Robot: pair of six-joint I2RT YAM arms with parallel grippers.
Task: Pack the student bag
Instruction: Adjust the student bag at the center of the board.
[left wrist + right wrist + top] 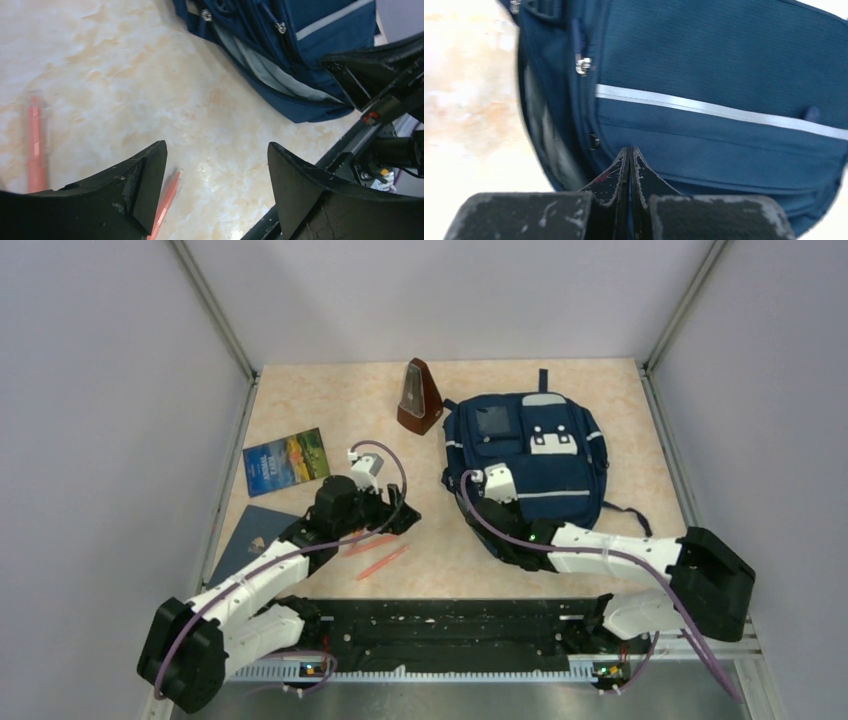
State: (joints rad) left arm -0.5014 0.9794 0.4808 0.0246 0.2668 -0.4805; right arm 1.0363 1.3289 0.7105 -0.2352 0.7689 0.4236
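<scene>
At right, student bag (560,475) ajar

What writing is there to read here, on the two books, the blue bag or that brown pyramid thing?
Nothing can be quoted; no text is legible in any view.
colourful book: pale lettering on its blue side, too small to read.
dark blue book: a faint mark at most, unreadable.
student bag: pale patches and stripes, no words visible.
brown pyramid: nothing readable.
</scene>
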